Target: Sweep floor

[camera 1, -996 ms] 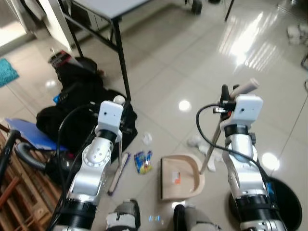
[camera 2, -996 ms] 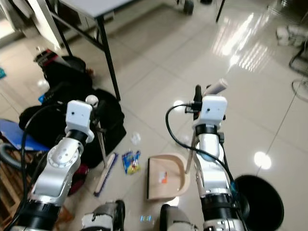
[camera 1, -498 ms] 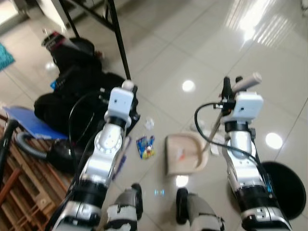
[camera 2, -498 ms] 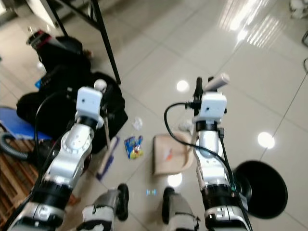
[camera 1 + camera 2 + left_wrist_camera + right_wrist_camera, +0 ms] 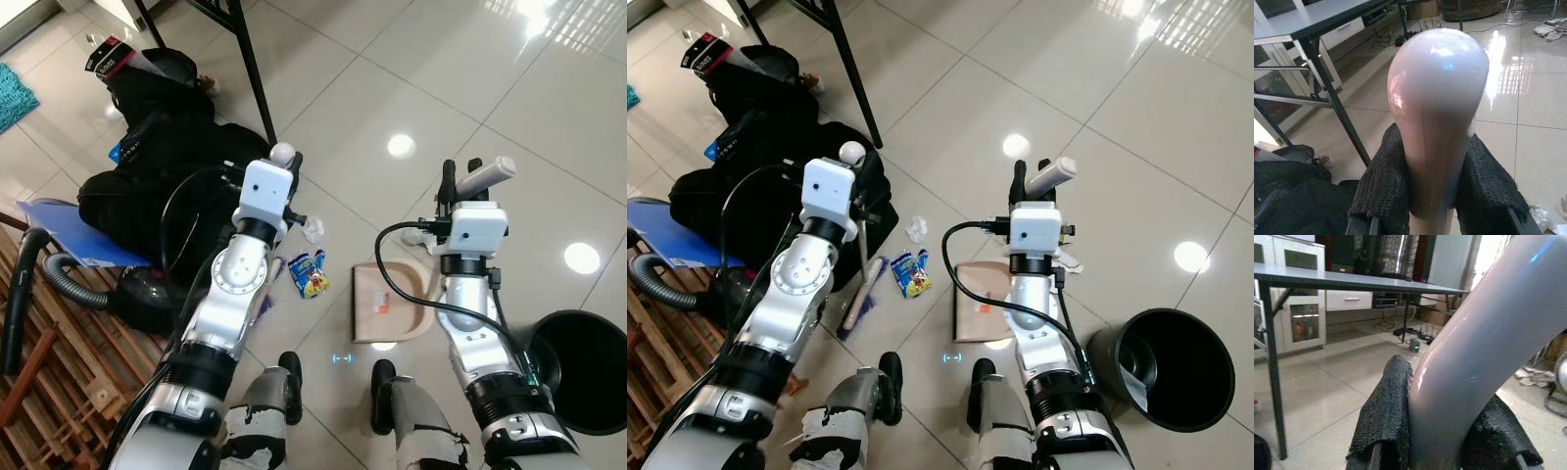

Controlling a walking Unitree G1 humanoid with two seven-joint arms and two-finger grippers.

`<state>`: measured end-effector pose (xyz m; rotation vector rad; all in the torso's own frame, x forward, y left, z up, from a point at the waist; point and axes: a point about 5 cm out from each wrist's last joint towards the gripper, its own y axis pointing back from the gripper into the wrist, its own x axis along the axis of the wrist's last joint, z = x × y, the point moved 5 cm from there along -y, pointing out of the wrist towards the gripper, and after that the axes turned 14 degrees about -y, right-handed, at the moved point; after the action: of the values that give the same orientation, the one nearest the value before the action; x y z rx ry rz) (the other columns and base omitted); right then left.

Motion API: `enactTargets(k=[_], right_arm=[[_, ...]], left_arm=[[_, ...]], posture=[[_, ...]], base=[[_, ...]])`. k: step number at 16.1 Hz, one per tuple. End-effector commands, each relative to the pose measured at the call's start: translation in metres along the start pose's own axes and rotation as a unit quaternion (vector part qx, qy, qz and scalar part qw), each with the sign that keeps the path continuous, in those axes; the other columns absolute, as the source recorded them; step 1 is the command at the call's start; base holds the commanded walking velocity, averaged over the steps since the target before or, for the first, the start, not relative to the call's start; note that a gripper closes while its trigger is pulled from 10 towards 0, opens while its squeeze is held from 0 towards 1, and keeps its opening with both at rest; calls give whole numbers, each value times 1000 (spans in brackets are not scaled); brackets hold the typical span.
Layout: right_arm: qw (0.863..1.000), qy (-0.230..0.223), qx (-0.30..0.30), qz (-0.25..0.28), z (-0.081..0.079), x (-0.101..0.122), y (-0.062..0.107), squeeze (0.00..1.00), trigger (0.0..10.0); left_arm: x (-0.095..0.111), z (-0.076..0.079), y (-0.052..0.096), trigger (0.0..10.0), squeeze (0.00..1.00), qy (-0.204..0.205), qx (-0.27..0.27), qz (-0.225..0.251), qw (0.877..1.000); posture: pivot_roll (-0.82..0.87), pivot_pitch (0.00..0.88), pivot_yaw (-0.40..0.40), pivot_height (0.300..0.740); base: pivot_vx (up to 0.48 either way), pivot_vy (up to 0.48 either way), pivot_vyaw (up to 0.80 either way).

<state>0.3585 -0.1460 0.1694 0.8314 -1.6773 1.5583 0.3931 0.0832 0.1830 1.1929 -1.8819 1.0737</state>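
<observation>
Broom handle [image 5: 1435, 122] betw. left fingers [image 5: 1386, 191]

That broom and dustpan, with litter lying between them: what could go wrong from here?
1. The crumpled paper and the snack wrapper lie apart, so one stroke of the broom in the left hand might miss one.
2. The wrapper may slide past the dustpan, held by the right hand.
3. The broom works close to the black bags and could snag.
</observation>
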Motion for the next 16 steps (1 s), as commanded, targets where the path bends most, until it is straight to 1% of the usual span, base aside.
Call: enactTargets(k=[1, 2, 4, 6, 7, 8, 9, 11, 12, 14, 15, 16], right_arm=[[1000, 1, 7, 19, -9, 3, 4, 0, 10000], [1000, 4, 12, 17, -14, 2, 6, 0, 10000], [1000, 8, 14, 13, -17, -1, 10, 0, 10000], [1000, 19, 11, 11, -17, -4, 13, 0, 10000], [1000, 23, 8, 8, -16, -6, 15, 0, 10000], [1000, 25, 7, 5, -16, -8, 17, 0, 10000], [1000, 27, 7, 0, -16, -10, 19, 0, 10000], [1000, 28, 6, -4, -18, -12, 21, 0, 10000], [1000, 28, 6, -6, -19, -13, 21, 0, 10000], [1000, 26, 10, -12, -23, -16, 22, 0, 10000], [1000, 22, 5, -17, -23, -17, 22, 0, 10000], [1000, 16, -5, -21, -21, -18, 22, 0, 10000]], left_arm=[[-12, 4, 2, 10000, 0, 16, 3, -19, 1000], [-9, 2, -5, 10000, 0, 22, 11, -17, 1000], [-3, 2, -14, 10000, 0, 26, 16, -10, 999], [14, 2, -28, 10000, 0, 39, 13, 18, 999], [28, 6, -36, 10000, 0, 52, 1, 43, 998], [37, 11, -40, 10000, 0, 63, -11, 58, 996], [51, 22, -46, 10000, 0, 84, -36, 78, 993], [68, 42, -48, 10000, 0, 113, -72, 102, 986], [72, 47, -48, 10000, 0, 122, -83, 109, 983], [87, 65, -45, 10000, 0, 152, -117, 130, 973], [92, 67, -45, 10000, 0, 175, -111, 131, 970], [97, 62, -49, 10000, 0, 211, -86, 125, 966]], posture=[[314, 434, 100, 740], [311, 441, 98, 740], [311, 441, 98, 740], [306, 444, 100, 740], [303, 439, 101, 740], [302, 437, 101, 740], [302, 436, 101, 740], [301, 436, 99, 740], [301, 436, 99, 740], [298, 431, 91, 740], [297, 426, 89, 740], [292, 421, 85, 740]], base=[[0, 0, 0], [0, 0, 0], [0, 0, 0], [0, 0, 0], [0, 0, 0], [0, 0, 0], [0, 0, 0], [0, 0, 0], [0, 0, 0], [0, 0, 0], [0, 0, 0], [0, 0, 0]])
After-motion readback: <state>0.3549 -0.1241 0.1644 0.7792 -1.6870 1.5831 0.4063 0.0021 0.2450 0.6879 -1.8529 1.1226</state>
